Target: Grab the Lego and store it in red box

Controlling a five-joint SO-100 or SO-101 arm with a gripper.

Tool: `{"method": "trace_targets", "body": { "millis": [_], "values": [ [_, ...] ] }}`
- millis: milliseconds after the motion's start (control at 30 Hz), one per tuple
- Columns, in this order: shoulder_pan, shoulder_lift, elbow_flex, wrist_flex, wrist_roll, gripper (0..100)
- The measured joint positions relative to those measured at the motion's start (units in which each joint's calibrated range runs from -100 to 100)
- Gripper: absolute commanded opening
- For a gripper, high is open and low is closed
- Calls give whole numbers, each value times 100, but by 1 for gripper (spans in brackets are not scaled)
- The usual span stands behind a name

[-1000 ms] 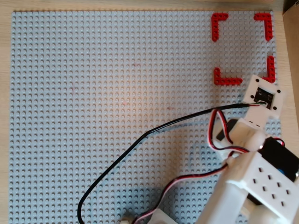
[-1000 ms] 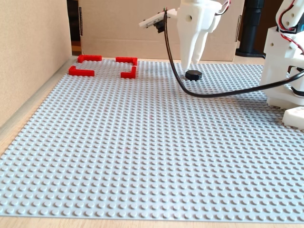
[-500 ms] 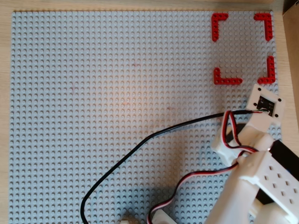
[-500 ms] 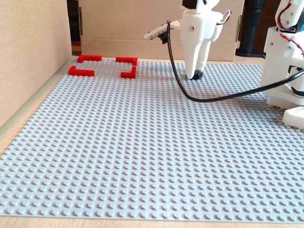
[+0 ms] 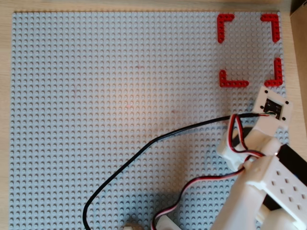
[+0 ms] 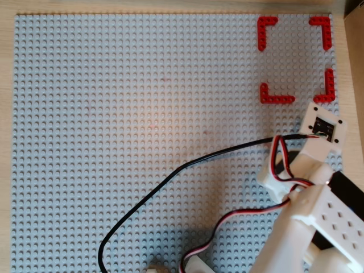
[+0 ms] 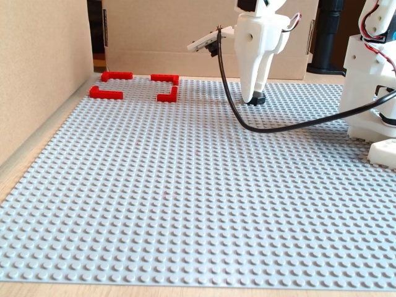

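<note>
In the fixed view my white gripper points straight down at the far side of the grey baseplate. Its fingers stand close together, with the small black Lego between the tips at stud level. The red box, four red corner strips, lies to the left of the gripper, with nothing inside it. In both overhead views the red box is at the top right. The white arm just below it hides the fingertips and the Lego.
A black cable loops from the wrist across the baseplate's lower middle. Cardboard walls stand along the left and back of the plate. The arm's base stands at the right. The wrist camera board juts toward the red box.
</note>
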Motion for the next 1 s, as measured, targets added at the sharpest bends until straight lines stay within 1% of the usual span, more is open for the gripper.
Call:
{"method": "trace_targets", "body": {
  "millis": [133,533,767,1000],
  "values": [
    [0,8,-268,363,-20,11],
    [0,8,-2227,2029,-20,11],
    [-7,8,-2952,2513,-20,11],
    [-480,8,-3506,2798,-44,11]
  ]
}}
